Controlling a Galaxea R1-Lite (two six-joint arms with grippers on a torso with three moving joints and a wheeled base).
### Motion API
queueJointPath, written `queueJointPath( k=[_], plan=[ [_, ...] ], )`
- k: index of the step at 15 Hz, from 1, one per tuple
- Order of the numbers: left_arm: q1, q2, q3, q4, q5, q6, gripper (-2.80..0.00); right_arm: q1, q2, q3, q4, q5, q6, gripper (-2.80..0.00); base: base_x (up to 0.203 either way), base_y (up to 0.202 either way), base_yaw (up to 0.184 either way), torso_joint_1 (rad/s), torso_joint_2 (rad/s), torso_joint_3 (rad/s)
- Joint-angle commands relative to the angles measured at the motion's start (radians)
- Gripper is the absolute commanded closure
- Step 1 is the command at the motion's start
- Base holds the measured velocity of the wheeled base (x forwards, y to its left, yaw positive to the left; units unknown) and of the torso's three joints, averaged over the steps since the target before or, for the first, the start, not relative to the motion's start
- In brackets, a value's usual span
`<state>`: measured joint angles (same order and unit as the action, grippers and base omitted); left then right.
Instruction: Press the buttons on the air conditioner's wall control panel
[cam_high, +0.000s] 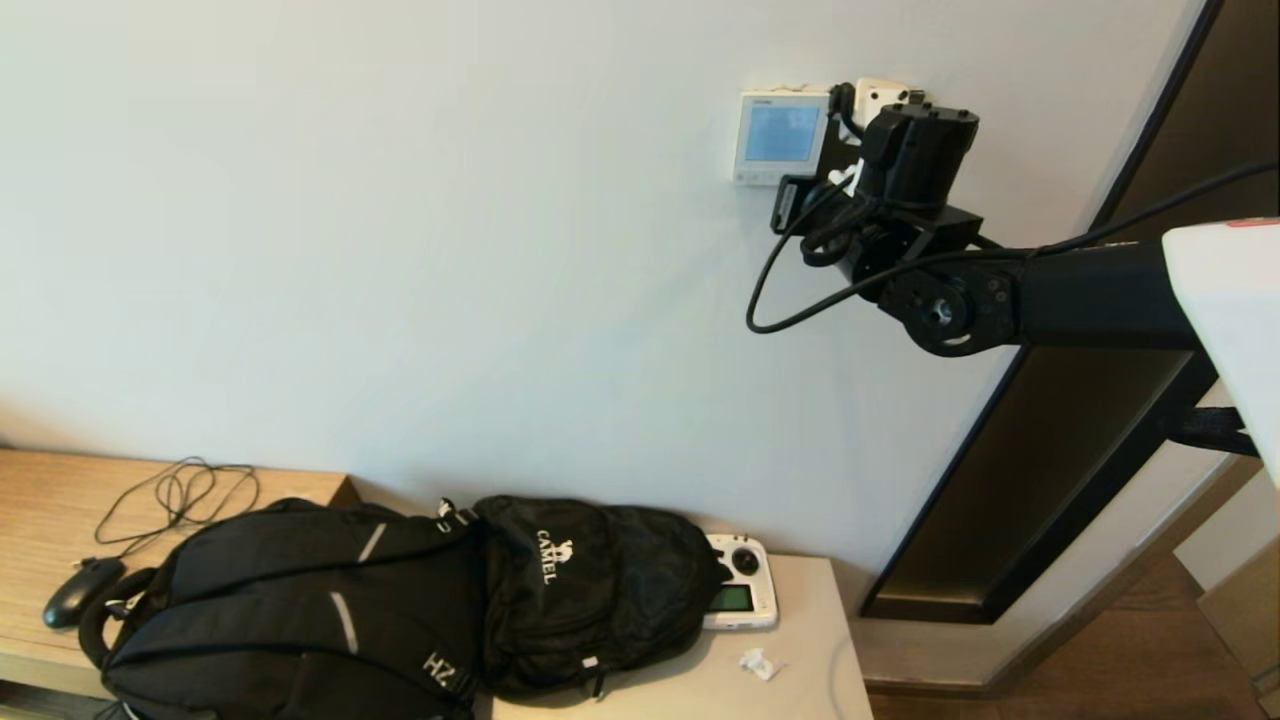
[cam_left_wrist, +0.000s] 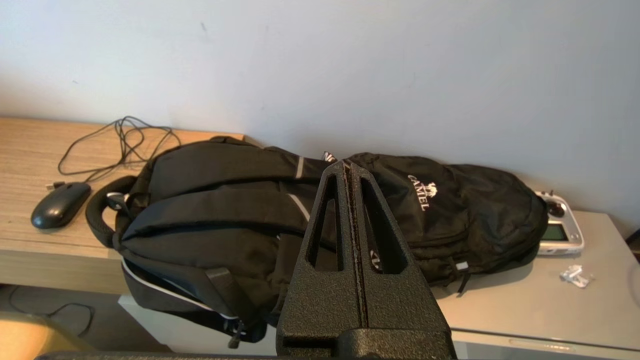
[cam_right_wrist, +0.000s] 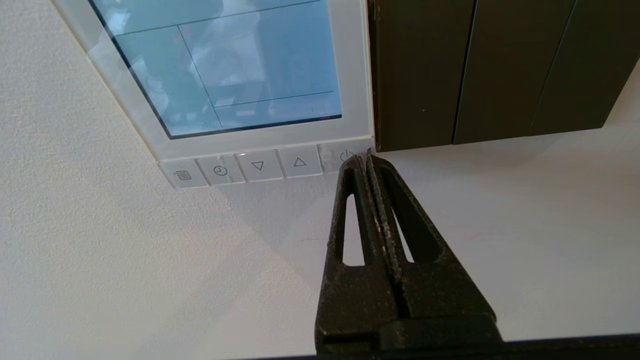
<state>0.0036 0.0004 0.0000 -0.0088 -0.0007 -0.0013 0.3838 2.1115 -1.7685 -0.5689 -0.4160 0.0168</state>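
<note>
The white wall control panel (cam_high: 782, 137) hangs high on the wall, its screen lit pale blue. In the right wrist view the panel (cam_right_wrist: 350, 75) fills the top, with a row of pale buttons (cam_right_wrist: 257, 165) under the screen. My right gripper (cam_right_wrist: 364, 157) is shut and empty, its tip at the power button (cam_right_wrist: 340, 156) at the end of the row, beside the dark plate (cam_right_wrist: 475, 70). In the head view the right gripper's tip is hidden behind its black wrist (cam_high: 915, 150). My left gripper (cam_left_wrist: 346, 166) is shut and empty, held back in front of the backpacks.
Two black backpacks (cam_high: 400, 600) lie on the low furniture below. A white handheld controller (cam_high: 742, 595) lies next to them. A black mouse (cam_high: 80, 590) with a cable sits on the wooden top at the left. A dark door frame (cam_high: 1050, 480) stands at the right.
</note>
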Motion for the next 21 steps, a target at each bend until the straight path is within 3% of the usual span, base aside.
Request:
queueJointPath(
  k=[1, 10, 13, 18, 21],
  plan=[
    [-0.001, 0.000, 0.000, 0.000, -0.001, 0.000, 0.00, 0.000, 0.000, 0.000, -0.003, -0.002, 0.000, 0.00, 0.000, 0.000, 0.000, 0.000, 0.00, 0.000],
    [-0.001, 0.000, 0.000, 0.000, -0.001, 0.000, 0.00, 0.045, -0.209, 0.198, -0.002, 0.008, 0.001, 0.00, 0.000, 0.000, 0.000, 0.000, 0.00, 0.000],
    [-0.001, 0.000, 0.000, 0.000, 0.000, 0.000, 0.00, 0.092, -0.346, 0.329, 0.004, 0.012, -0.012, 0.00, 0.000, 0.000, 0.000, 0.000, 0.00, 0.000],
    [0.001, 0.000, 0.000, 0.000, 0.001, 0.000, 0.00, 0.092, -0.634, 0.628, 0.040, 0.011, -0.020, 0.00, 0.000, 0.000, 0.000, 0.000, 0.00, 0.000],
    [-0.001, 0.000, 0.000, 0.000, -0.001, 0.000, 0.00, 0.072, -0.861, 0.745, 0.181, 0.033, -0.023, 0.00, 0.000, 0.000, 0.000, 0.000, 0.00, 0.000]
  ],
)
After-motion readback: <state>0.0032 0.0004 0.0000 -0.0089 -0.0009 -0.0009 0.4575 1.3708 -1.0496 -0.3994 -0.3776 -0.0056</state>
